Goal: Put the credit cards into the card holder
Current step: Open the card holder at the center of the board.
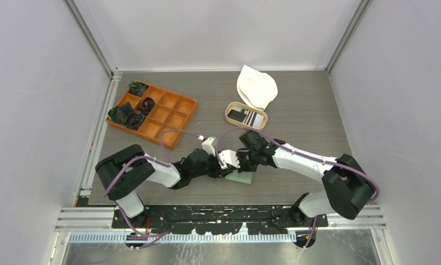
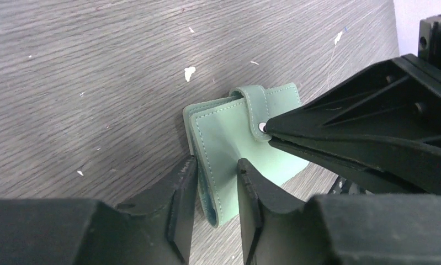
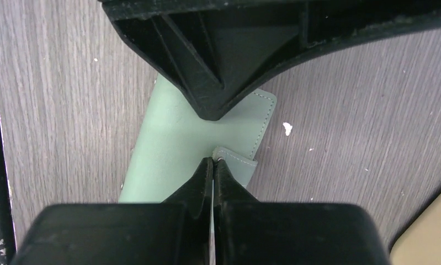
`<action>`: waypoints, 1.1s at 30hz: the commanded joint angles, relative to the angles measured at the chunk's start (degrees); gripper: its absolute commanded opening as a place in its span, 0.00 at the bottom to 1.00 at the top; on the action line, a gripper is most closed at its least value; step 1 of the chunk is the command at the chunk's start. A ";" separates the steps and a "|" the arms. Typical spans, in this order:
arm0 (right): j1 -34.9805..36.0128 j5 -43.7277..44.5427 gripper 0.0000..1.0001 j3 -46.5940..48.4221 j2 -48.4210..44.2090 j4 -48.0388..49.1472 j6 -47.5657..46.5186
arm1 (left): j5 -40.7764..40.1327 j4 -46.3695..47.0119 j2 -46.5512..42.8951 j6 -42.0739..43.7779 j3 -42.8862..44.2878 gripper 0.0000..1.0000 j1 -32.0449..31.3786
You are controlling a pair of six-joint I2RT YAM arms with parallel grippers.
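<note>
1. Top external view: the card holder (image 1: 243,179) lies flat on the bench (image 1: 301,110) between the two hands. Far to its left and farther back sits an orange compartment box (image 1: 171,107), with dark cord bundles (image 1: 131,117) in its left cells.
2. Just left of the card holder, the left hand (image 2: 215,171) reaches in. Its fingers (image 2: 185,187) stand apart with the holder's near edge between them. I cannot tell whether they actually pinch it.
3. The card holder itself is sage green and folded, with its strap (image 2: 256,102) wrapped over the edge to the snap button (image 2: 261,127).
4. From the card holder's right comes the right hand (image 3: 213,165). Its fingers are pressed fully together, and their tips rest right at the snap end of the strap. Whether any leather is caught between them is not visible.
5. Behind the card holder, well apart from it, an oval tan tray (image 1: 228,113) holds the credit cards (image 1: 246,116), black and white ones showing.
6. Farther back still, touching that tray's far rim, lies a white cloth (image 1: 256,87).
</note>
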 commanded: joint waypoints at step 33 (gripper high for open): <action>-15.21 -13.88 0.01 10.55 -2.46 2.73 38.21 | 3.25 -2.28 -18.82 14.46 -7.56 0.48 6.78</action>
